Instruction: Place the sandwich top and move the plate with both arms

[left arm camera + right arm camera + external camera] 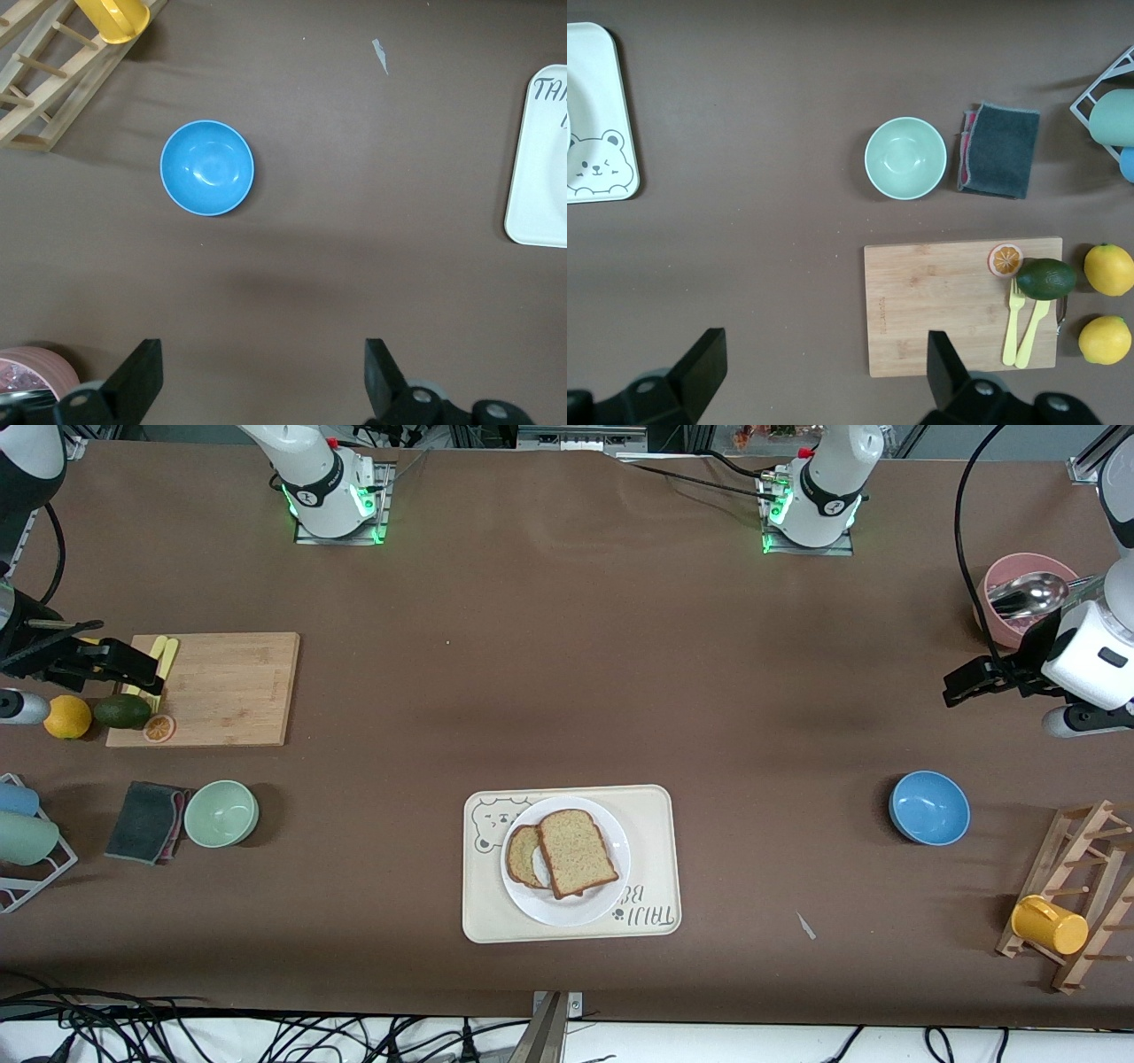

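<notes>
Egg slice [526, 856] mostly under sandwich top [577, 852]

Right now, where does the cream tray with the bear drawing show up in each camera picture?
Front view: the tray lies near the camera, mid-table, under the plate.
Left wrist view: one end at the edge.
Right wrist view: its bear corner at the edge.
Shared landmark: the tray itself.

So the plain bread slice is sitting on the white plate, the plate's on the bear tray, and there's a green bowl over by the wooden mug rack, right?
Not quite. The bowl by the wooden mug rack is blue, as the front view shows. The rest holds: the plain bread slice sits on the white plate, and the plate is on the bear tray.
</notes>
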`<state>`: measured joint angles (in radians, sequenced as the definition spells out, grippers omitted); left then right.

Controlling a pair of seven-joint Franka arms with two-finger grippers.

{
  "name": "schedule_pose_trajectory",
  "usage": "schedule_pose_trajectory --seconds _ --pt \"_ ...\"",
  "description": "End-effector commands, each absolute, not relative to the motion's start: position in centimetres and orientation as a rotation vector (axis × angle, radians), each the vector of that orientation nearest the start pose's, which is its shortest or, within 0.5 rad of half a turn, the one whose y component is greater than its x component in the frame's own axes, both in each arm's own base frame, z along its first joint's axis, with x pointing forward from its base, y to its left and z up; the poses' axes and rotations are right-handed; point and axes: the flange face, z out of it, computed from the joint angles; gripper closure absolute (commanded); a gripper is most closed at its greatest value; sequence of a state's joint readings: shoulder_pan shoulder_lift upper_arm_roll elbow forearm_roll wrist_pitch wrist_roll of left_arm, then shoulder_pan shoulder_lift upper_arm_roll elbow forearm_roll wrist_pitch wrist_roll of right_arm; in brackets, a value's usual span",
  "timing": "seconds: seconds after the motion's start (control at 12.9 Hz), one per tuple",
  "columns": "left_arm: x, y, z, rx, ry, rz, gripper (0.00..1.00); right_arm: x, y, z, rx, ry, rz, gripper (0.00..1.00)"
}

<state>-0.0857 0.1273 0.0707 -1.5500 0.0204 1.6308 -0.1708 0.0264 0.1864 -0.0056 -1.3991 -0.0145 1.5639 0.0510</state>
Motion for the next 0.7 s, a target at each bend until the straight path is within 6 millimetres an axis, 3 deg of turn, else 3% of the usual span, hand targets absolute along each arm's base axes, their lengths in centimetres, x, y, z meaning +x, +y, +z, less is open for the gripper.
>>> schedule_pose_trajectory --seconds 0.0,0.62 --pt "58.97 -0.94 57.00 -3.118 -0.239 0.063 0.00 61.35 1.01 60.17 -3.156 0.051 0.019 0.00" --pt "59.30 -1.09 57.18 -3.133 -0.242 0.048 0.00 61.32 0.74 60.33 -3.156 0.056 0.014 0.00"
